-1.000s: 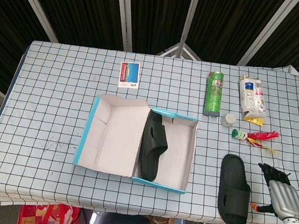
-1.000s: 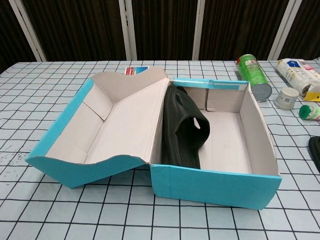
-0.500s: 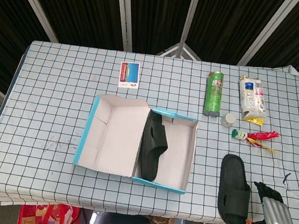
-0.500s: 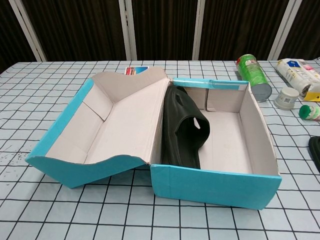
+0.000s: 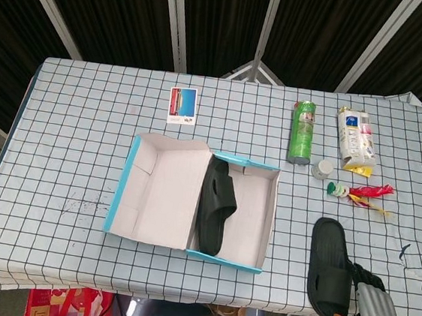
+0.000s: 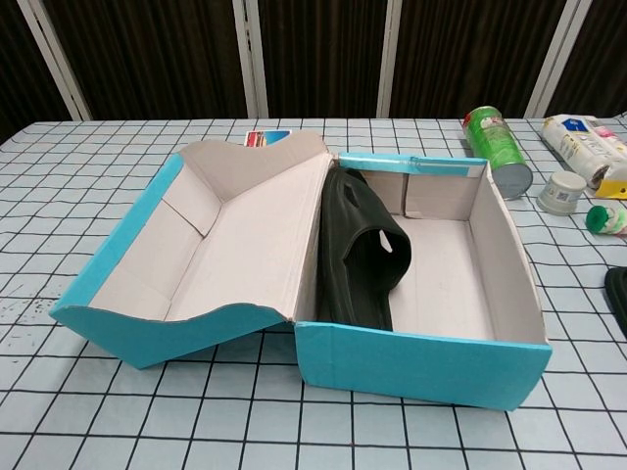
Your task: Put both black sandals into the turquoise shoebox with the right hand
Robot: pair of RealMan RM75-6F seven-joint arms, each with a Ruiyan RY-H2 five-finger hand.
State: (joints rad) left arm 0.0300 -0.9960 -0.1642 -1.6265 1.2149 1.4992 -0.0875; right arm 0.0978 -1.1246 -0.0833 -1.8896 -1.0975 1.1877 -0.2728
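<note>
Your right hand is hanging at the near right edge of the table, just beside the strap of the loose black sandal; whether its fingers are spread or curled you cannot tell from here. That sandal is lying flat on the checked cloth, right of the turquoise shoebox. The other black sandal is already sitting inside the box, leaning on edge against its left wall, next to the open lid. Your left hand is not showing in either view.
</note>
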